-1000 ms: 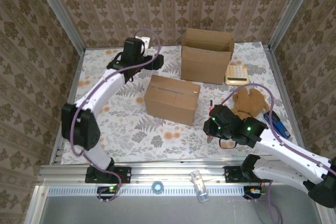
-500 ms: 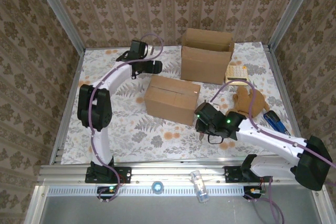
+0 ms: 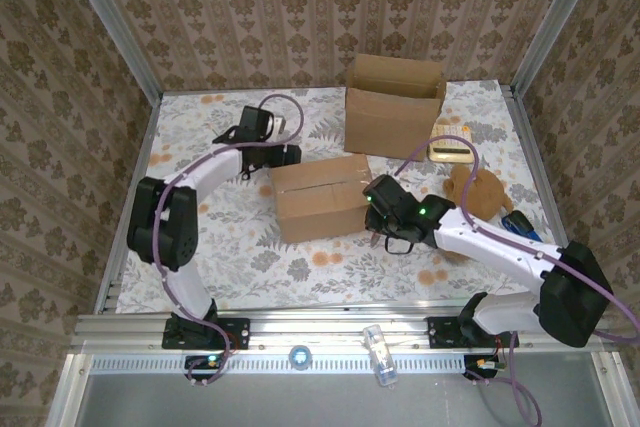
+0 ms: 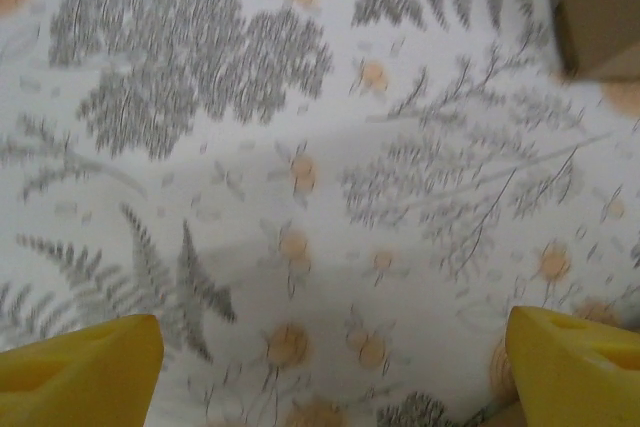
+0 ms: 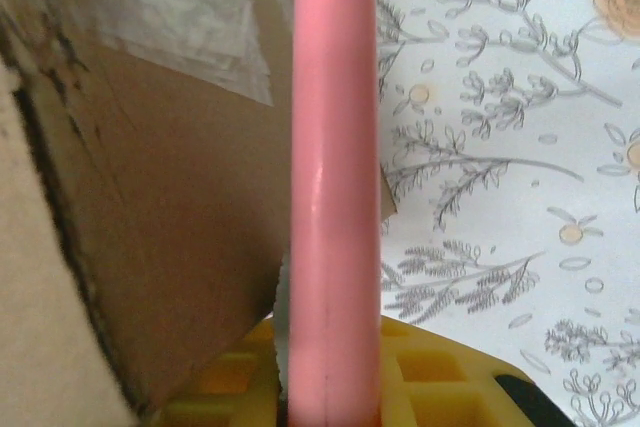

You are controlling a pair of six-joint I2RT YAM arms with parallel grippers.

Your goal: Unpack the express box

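The express box (image 3: pixel 318 197), a closed brown carton with tape along its top seam, lies mid-table. My right gripper (image 3: pixel 373 211) presses against its right side, shut on a pink tool (image 5: pixel 335 197). In the right wrist view the tool stands upright between the yellow fingers (image 5: pixel 440 377), with the box's taped wall (image 5: pixel 150 177) just to its left. My left gripper (image 3: pixel 290 154) hovers by the box's far left corner. Its yellow fingertips (image 4: pixel 80 372) stand wide apart over the patterned cloth with nothing between them, and a box corner (image 4: pixel 600 7) shows at the top right.
An open cardboard box (image 3: pixel 393 107) stands at the back. A calculator (image 3: pixel 450 147) lies to its right. A brown plush toy (image 3: pixel 478 192) and a blue object (image 3: pixel 525 227) lie by the right arm. Metal frame posts and papered walls close in the table.
My right gripper has swung left with the pink tool up against the box's right side. The box has turned and shifted slightly. The left gripper has come down toward the box's far left corner.
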